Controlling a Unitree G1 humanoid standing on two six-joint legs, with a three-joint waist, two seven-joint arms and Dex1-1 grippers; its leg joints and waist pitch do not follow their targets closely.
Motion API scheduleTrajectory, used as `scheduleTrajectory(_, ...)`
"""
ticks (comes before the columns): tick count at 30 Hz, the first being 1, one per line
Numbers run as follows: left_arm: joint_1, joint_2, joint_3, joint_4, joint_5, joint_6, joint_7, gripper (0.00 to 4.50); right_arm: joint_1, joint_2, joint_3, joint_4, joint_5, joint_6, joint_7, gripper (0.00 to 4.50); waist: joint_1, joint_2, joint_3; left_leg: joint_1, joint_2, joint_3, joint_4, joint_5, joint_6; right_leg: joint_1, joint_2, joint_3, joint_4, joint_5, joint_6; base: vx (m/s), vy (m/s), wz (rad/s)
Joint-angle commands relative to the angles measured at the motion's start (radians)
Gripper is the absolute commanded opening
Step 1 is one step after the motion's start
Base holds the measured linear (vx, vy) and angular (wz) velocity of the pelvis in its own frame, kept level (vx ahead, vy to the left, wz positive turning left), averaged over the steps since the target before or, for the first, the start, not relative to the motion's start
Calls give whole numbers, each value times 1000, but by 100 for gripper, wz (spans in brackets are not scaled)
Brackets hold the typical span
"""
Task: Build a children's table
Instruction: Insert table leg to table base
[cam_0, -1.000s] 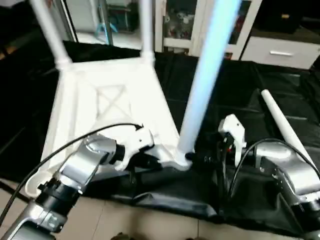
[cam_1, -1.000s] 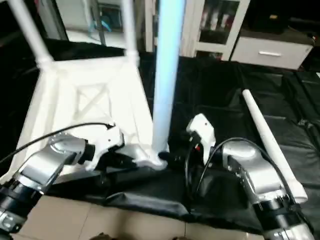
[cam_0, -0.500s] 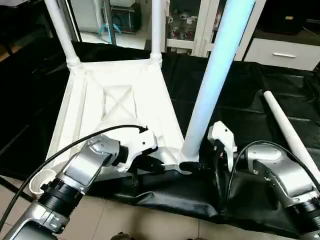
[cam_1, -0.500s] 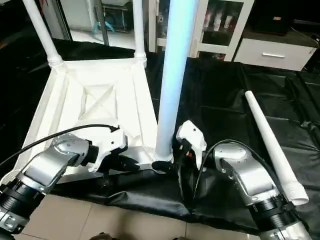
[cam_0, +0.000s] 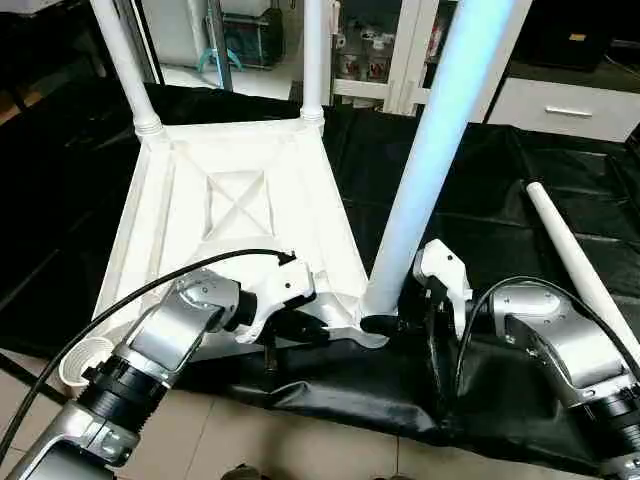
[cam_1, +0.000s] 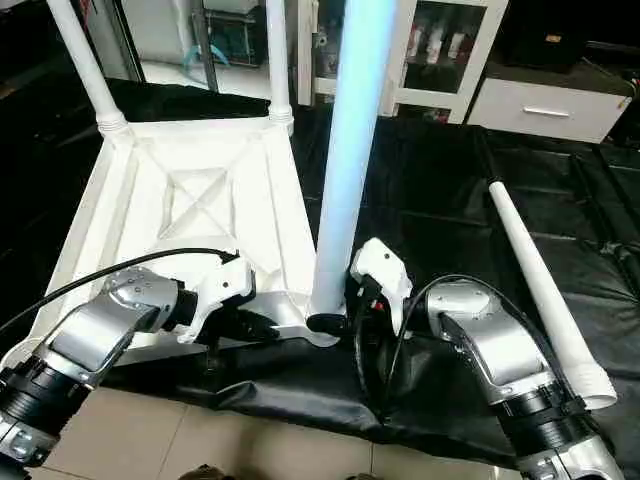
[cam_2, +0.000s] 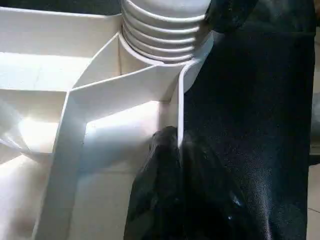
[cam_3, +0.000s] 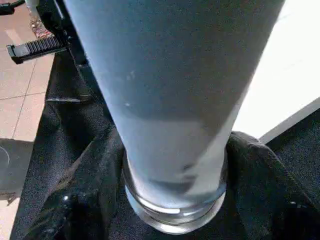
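Note:
The children's table top (cam_0: 240, 200) lies upside down on the black-covered work table, ribbed X underside up. Two white legs (cam_0: 120, 60) (cam_0: 313, 50) stand in its far corner sockets. A third leg (cam_0: 430, 150) rises from the near right socket, leaning slightly right. My right gripper (cam_0: 385, 323) is shut on this leg's base (cam_3: 175, 165). My left gripper (cam_0: 305, 325) is shut on the top's rim wall (cam_2: 180, 110) just beside that socket, with the leg's ribbed end (cam_2: 165, 30) above it. The fourth leg (cam_0: 580, 260) lies loose on the cloth at the right. The near left socket (cam_0: 85, 362) stands open.
The black cloth (cam_0: 350, 390) hangs over the work table's front edge above a tiled floor (cam_0: 250, 450). White cabinets and a drawer unit (cam_0: 570, 105) stand behind the table. A black cable (cam_0: 150, 290) arcs over my left forearm.
The whole picture has shifted with my head. Both grippers stay at the near right corner, and the third leg still stands in its socket with about the same lean.

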Motion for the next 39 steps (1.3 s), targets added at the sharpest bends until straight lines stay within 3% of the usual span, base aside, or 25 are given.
scheduleTrajectory(1,-19,-7,-1,-10,-14,-17,-8,0,-2,-7,2,7,-6,-10,17,271,-6,-7,-67,8,28,-1,-69,-123,52,59,-40,39,-52,-131,-227,0,0,0)
scheduleTrajectory(11,-10,-33,23,1,-25,-8,33,0,-4,30,-5,34,-21,-5,-35,267,-6,-8,-67,7,28,0,-67,-113,57,60,-40,38,-51,-126,-232,0,0,0)
scheduleTrajectory(14,-32,-96,64,71,-23,0,132,0,-16,106,-27,90,-54,-8,-171,266,-10,-8,-62,6,25,0,-69,-163,37,56,-41,37,-61,-211,-216,0,0,0)
scheduleTrajectory(17,-64,-152,91,146,-10,-3,225,0,-32,186,-56,166,-78,-11,-312,266,-21,-12,-57,6,20,-5,-75,-237,-4,54,-42,34,-76,-367,-162,0,0,0)
scheduleTrajectory(20,-103,-210,114,224,2,-3,320,0,-54,259,-79,237,-97,-12,-434,266,-38,-14,-58,5,16,-8,-75,-253,-9,51,-42,34,-85,-423,-126,0,0,0)
scheduleTrajectory(26,-222,-361,183,428,49,-8,631,0,-157,462,-160,492,-147,-82,-783,265,-56,-10,-57,5,11,-11,-74,-279,-17,43,-41,28,-97,-488,-105,0,0,0)
scheduleTrajectory(28,-245,-386,196,469,56,-13,691,0,-191,504,-196,567,-136,-102,-860,265,-58,-7,-62,2,11,-15,-76,-265,-17,48,-43,27,-94,-459,-106,0,0,0)
scheduleTrajectory(29,-260,-402,205,493,62,-23,738,0,-220,532,-223,622,-124,-123,-908,265,-59,-8,-65,0,14,-14,-76,-250,-8,51,-41,27,-88,-385,-124,0,0,0)
scheduleTrajectory(31,-278,-417,209,521,73,-40,778,0,-262,566,-268,691,-109,-157,-974,265,-59,-6,-67,3,14,-11,-75,-237,3,50,-41,29,-83,-331,-147,0,0,0)
scheduleTrajectory(34,-289,-423,211,536,80,-50,784,0,-301,587,-292,743,-102,-190,-986,265,-56,-4,-69,1,15,-8,-73,-199,20,55,-39,29,-74,-233,-182,0,0,0)
scheduleTrajectory(39,-287,-412,203,541,84,-58,761,0,-337,598,-307,791,-105,-222,-967,265,-54,-6,-71,0,15,-5,-70,-167,45,60,-43,28,-69,-189,-207,0,0,0)
